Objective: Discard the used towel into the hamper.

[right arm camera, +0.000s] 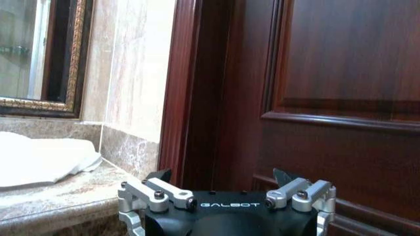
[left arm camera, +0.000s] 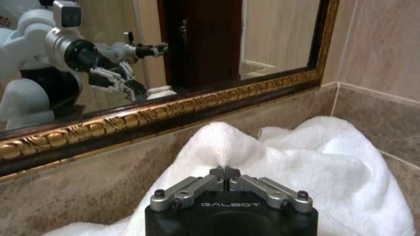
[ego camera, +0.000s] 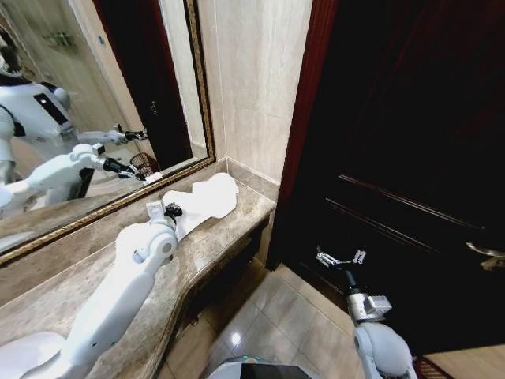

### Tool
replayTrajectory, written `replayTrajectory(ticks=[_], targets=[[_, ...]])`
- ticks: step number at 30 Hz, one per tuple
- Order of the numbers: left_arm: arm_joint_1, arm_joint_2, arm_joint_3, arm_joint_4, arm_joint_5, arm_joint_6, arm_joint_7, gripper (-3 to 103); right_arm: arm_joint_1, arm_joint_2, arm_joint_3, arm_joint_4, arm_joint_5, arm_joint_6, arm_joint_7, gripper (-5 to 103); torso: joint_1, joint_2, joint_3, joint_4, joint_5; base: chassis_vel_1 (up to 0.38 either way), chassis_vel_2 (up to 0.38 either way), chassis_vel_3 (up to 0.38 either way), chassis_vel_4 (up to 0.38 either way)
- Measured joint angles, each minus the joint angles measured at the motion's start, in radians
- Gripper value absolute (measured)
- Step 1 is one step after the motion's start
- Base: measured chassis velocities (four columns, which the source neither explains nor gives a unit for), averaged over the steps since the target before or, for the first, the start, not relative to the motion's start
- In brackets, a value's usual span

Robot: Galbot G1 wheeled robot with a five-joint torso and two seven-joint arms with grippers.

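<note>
Left gripper (left arm camera: 225, 172) pinches towel (left arm camera: 315, 152) mid-counter (ego camera: 229, 237); right gripper (ego camera: 340, 257) hangs spread.

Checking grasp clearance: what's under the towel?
The towel lies on the marble counter; the left gripper pinches a raised fold. Anything beneath the cloth is hidden.

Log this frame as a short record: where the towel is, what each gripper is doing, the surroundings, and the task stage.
towel: white towel, lying crumpled on the marble counter below the gold-framed mirror
left gripper: left gripper over the counter, fingers shut on a pinched-up fold of the towel
right gripper: right gripper held off the counter's end, in front of the dark wooden door, fingers open, holding nothing
task stage: towel gripped but resting on the counter, not yet discarded
</note>
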Motion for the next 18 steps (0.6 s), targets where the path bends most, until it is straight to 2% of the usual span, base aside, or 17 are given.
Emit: replayTrajectory(ticks=[11,14,16,17,18], targets=[[0.038,0.036,-0.017,-0.049,0.004,-0.013,0.041,0,0.003,-0.002,0.0,0.005,0.001,-0.001,0.001,100,0.033,0.07,0.037,0.0,0.0,0.0,0.0,0.0,0.0],[0.072,0.041,-0.038,-0.072,0.032,-0.026,0.076,0,0.004,-0.002,0.0,0.005,0.001,-0.001,0.002,100,0.04,0.084,0.044,-0.0001,0.0,0.0,0.0,0.0,0.0],[0.135,0.041,-0.068,-0.106,0.101,-0.065,0.139,0,0.004,-0.003,0.001,0.006,0.002,-0.002,0.003,100,0.048,0.102,0.054,0.0001,0.0,0.0,0.0,0.0,0.0],[0.135,0.041,-0.068,-0.106,0.101,-0.065,0.139,0,0.004,-0.003,0.001,0.006,0.002,-0.002,0.003,100,0.048,0.102,0.054,0.0001,0.0,0.0,0.0,0.0,0.0],[0.166,0.037,-0.084,-0.128,0.133,-0.09,0.167,0,0.003,-0.004,0.003,0.006,0.002,-0.002,0.003,100,0.051,0.109,0.058,0.0002,0.0,0.0,0.0,0.0,0.0]])
